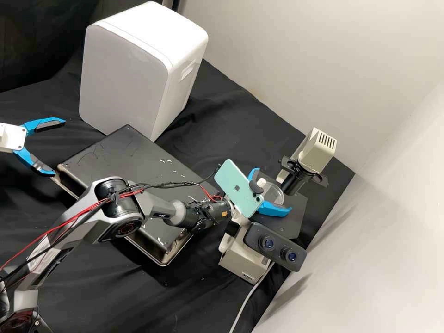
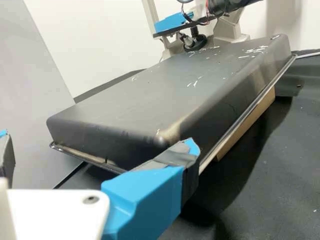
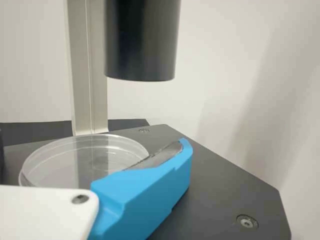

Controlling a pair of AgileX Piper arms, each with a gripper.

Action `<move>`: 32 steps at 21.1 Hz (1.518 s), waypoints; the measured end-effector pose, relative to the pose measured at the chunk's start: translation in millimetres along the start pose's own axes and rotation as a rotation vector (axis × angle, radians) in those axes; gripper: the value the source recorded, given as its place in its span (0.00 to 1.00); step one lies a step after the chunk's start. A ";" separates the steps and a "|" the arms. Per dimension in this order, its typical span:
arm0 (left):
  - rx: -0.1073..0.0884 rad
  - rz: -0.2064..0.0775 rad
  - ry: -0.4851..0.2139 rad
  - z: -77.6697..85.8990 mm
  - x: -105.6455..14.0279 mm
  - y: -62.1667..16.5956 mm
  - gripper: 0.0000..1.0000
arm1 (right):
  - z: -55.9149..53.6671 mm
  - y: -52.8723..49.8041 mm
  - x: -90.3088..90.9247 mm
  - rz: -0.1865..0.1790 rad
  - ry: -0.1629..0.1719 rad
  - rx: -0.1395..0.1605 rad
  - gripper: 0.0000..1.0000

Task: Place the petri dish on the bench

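Observation:
The clear petri dish (image 1: 277, 190) (image 3: 75, 160) lies flat on the black microscope stage (image 1: 298, 208) (image 3: 220, 185), under the dark objective (image 3: 140, 37). My right gripper (image 1: 270, 197) (image 3: 92, 144) is open and straddles the dish. One blue finger (image 3: 150, 185) lies along the dish's rim, and the other is only a dark sliver at the frame's edge. A teal phone (image 1: 238, 187) on that wrist hides part of the gripper in the high view. My left gripper (image 1: 53, 146) hovers open and holds nothing at the far left, beside the corner of a dark tray (image 1: 129, 159) (image 2: 175, 95).
A tall white box (image 1: 138, 64) stands at the back of the black-clothed bench (image 1: 222, 115). The microscope's eyepieces (image 1: 277, 247) and lamp head (image 1: 317, 148) flank the stage. White walls close in on the right. Bare cloth lies in front of the tray (image 1: 138, 296).

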 end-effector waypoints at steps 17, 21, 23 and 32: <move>0.000 0.000 0.000 0.0 0.0 0.0 1.00 | -0.8 -0.8 0.0 -0.009 0.008 0.011 0.00; 0.000 0.000 0.000 0.0 0.0 0.0 1.00 | -0.8 -0.8 0.0 -0.009 0.008 0.013 0.00; 0.000 0.000 0.000 0.0 0.0 0.0 1.00 | -0.1 -2.0 -1.2 -0.005 0.017 0.014 0.00; 0.000 0.000 0.000 0.0 0.0 0.0 1.00 | -5.8 -12.8 -43.8 -0.038 0.059 0.019 0.00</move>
